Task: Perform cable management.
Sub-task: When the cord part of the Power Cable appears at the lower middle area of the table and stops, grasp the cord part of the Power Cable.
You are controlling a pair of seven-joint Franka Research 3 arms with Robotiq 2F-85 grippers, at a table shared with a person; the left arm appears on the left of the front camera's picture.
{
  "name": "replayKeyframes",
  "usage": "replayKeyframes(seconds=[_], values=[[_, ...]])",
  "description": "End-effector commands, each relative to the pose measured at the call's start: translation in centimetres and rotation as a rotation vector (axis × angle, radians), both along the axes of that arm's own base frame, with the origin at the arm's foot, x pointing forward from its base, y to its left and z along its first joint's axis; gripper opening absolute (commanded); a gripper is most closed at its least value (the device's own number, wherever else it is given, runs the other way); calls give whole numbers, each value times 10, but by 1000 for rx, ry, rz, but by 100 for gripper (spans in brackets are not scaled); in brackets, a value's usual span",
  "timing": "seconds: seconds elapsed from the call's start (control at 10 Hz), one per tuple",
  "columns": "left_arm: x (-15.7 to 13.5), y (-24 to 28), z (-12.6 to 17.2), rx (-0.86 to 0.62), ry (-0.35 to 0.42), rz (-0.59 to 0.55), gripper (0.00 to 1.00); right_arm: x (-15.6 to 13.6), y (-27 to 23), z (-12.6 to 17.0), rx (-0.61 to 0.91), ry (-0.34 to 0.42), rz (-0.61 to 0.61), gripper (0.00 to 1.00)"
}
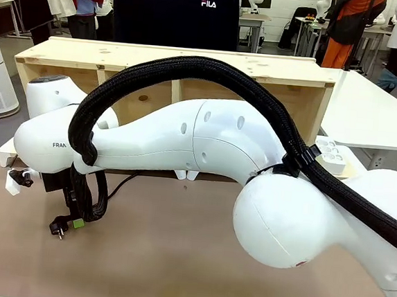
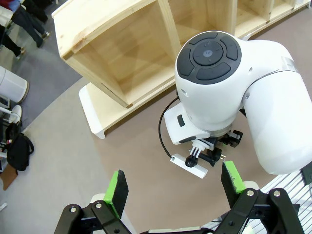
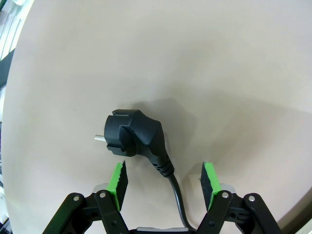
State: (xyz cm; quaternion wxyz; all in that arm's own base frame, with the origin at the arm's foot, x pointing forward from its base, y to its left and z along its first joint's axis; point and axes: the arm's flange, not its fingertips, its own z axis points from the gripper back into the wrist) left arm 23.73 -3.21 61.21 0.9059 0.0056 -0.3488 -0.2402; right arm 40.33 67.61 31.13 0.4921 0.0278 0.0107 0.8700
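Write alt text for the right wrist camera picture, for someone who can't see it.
The cable runs up between the open green pads of the right pincer, touching neither, and ends in a black plug just beyond them, against the beige table.

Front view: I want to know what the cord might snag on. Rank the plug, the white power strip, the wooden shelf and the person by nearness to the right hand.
1. Plug: right at the right hand, low on the left.
2. Wooden shelf: just behind the hand.
3. White power strip: farther off, at the shelf's right end.
4. Person: beyond the shelf.
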Motion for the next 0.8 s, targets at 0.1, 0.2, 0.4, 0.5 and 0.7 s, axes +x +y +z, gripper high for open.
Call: replayKeyframes(seconds=[0.1,0.2,0.4,0.5,0.7], values=[[0,1,0,-2,-1,1,100,2,7,1,8,6,20,78],[0,1,0,-2,-1,1,100,2,7,2,11,4,31,73],[0,1,0,-2,-1,1,100,2,8,1,12,-3,49,53],[0,1,0,-2,-1,1,100,2,8,2,13,-6,55,38],[0,1,0,-2,-1,1,100,2,8,2,15,-10,61,42]])
